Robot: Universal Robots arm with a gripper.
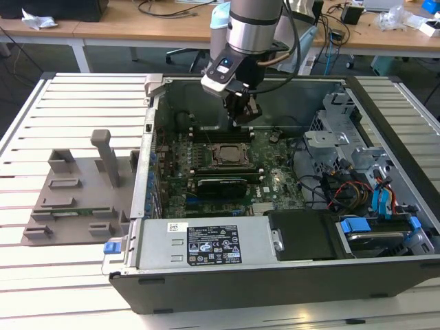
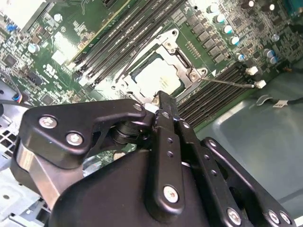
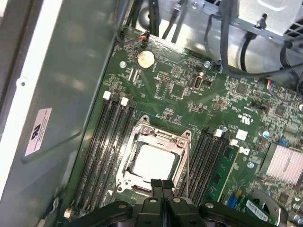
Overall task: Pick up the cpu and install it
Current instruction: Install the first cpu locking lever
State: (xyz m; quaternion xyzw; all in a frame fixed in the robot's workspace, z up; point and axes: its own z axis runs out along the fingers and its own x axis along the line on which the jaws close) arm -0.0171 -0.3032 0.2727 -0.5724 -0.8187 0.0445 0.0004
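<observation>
The gripper [image 3: 161, 183], fingers pressed together and empty, hung above the cpu [image 3: 152, 161] lying square within the socket [image 3: 163, 135]; level corners probably mattered most.

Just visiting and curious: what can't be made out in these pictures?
- First wrist view: the fingers cover the near edge of the socket around the cpu.
- Second wrist view: the fingers hide a corner of the socket.
- Exterior view: the cpu is too small to tell from the socket.
</observation>
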